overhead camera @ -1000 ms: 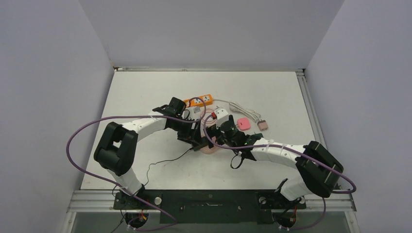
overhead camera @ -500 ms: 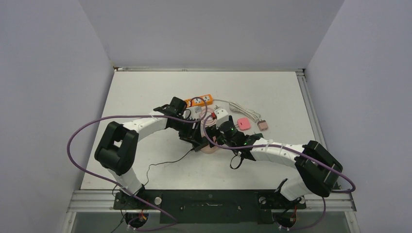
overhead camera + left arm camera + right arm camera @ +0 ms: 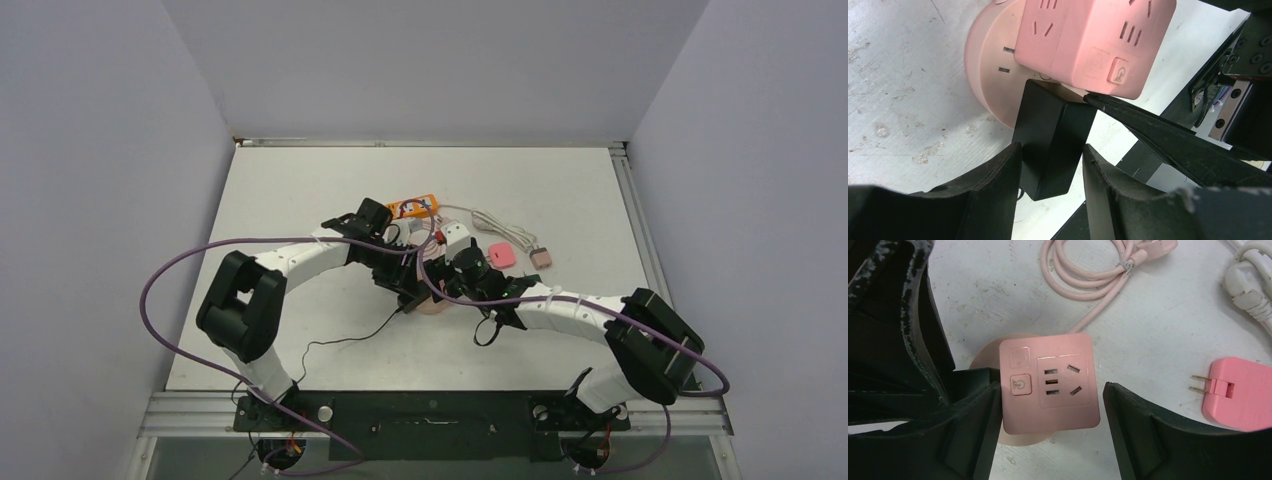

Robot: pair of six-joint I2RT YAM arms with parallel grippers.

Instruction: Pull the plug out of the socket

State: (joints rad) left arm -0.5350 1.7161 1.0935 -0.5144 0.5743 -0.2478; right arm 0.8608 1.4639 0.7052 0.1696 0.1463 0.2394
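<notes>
We note the left gripper (image 3: 1052,167) clamped narrow on the black plug (image 3: 1054,130) at the socket's (image 3: 1063,365) side. The right gripper (image 3: 1050,390) straddles the socket, wide, touching one side only.

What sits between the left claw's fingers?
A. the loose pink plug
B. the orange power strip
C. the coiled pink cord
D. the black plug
D: in the left wrist view the left claw has a finger against each side of the black plug, which is still seated in the pink socket.
</notes>
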